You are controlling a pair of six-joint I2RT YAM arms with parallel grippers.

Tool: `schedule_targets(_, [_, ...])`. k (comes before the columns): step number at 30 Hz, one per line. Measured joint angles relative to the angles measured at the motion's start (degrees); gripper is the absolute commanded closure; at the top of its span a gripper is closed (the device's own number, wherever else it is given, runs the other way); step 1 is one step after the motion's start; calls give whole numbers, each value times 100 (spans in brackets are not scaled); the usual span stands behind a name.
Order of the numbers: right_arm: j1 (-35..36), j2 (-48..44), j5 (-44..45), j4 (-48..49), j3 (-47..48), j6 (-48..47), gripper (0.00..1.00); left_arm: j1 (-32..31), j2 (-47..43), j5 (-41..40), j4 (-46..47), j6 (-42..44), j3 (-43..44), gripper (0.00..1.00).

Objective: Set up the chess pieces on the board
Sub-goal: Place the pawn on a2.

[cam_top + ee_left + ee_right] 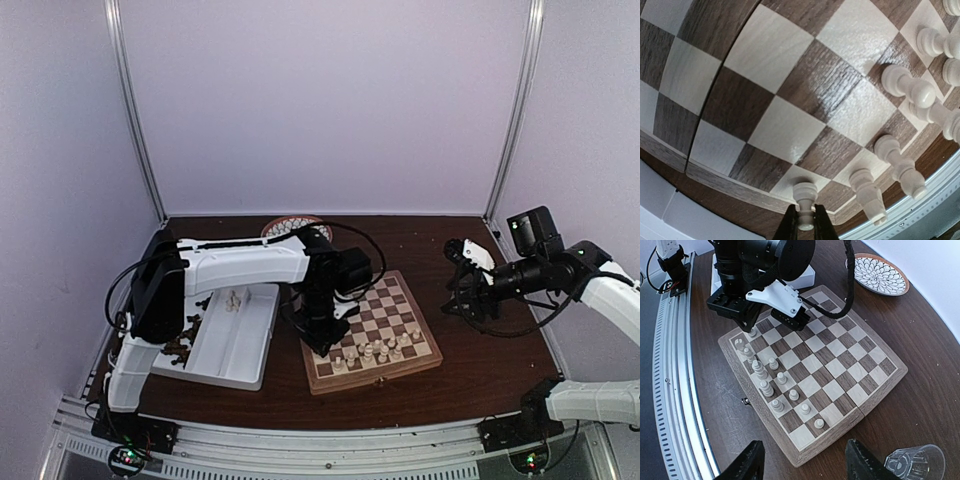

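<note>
- Above the table, top view: square wooden chessboard with tan and dark brown checks and a pale rim, lying right of centre.
- Small cream-white wooden pieces stand in two loose rows along the chessboard's near edge. The far squares are bare.
- A white two-compartment plastic tray lies just left of the chessboard, with a few cream figures in it. Small dark brown pieces lie at the tray's far-left side.
- A round patterned plate lies beyond the chessboard's far-left corner.
- The left gripper points down over the chessboard's near-left corner. The right gripper hangs off the chessboard's right side, well apart.
- Left wrist view: the jaws are pinched nearly closed on one small cream-white pawn-like piece, base toward the board.
- This piece sits over a light square in the edge row. Whether the base touches the wood cannot be told.
- Other cream figures stand to the right, the closest about one square away.
- Right wrist view: the right jaws are partly open and hold nothing. A clear plastic cup stands just off the chessboard's near-right corner.
- Judgement: the step in hand is seating the held piece near the chessboard's near-left corner.
- To do it well, bring the piece down plumb and centred on its square, with the base flat.
- Part the jaws only slightly, then lift straight up so the fingers miss the neighbouring figure.
- Keep the right arm clear of the chessboard.
</note>
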Motion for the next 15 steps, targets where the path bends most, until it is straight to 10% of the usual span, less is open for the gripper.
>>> schedule_targets(15, [0,0,-4,0,0,-2,42,0,74,-2,-131,0,55,87])
